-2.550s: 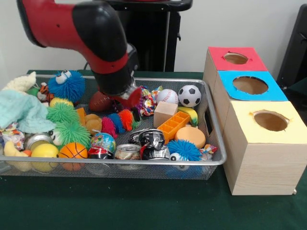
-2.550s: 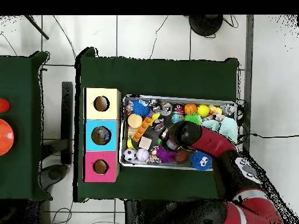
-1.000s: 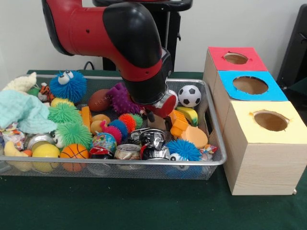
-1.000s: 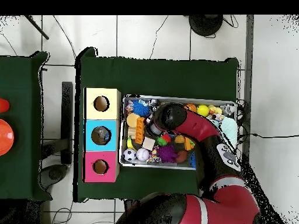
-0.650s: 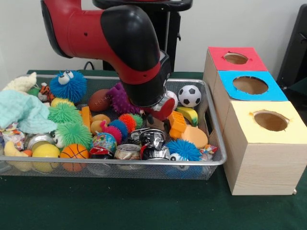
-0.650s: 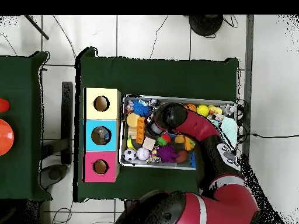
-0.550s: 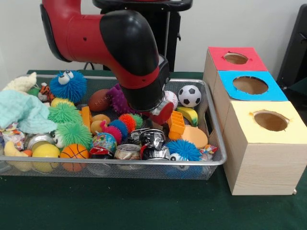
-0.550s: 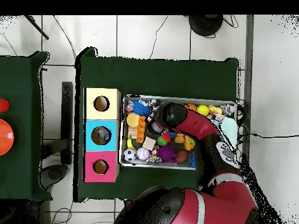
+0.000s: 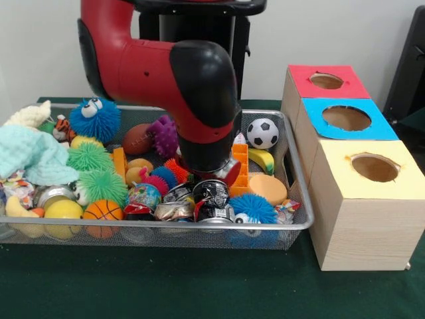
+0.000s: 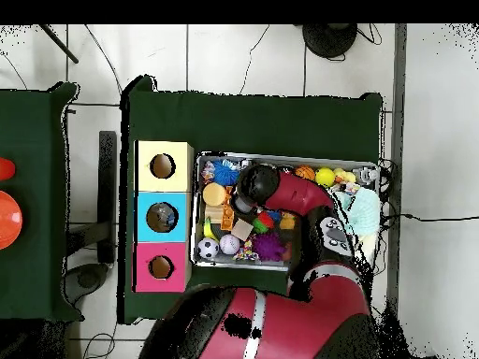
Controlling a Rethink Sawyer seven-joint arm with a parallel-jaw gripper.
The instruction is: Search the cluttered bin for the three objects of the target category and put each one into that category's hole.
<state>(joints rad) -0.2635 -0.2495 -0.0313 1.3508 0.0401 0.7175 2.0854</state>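
Moved: arm now lower, toward bin's near side.
Gripper: hidden over crushed cans; grip state cannot tell.
Bin: left of boxes.

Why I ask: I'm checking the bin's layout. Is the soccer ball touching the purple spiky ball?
Apart. The front view shows the soccer ball at the bin's right end and the purple spiky ball left of the arm, which stands between them.
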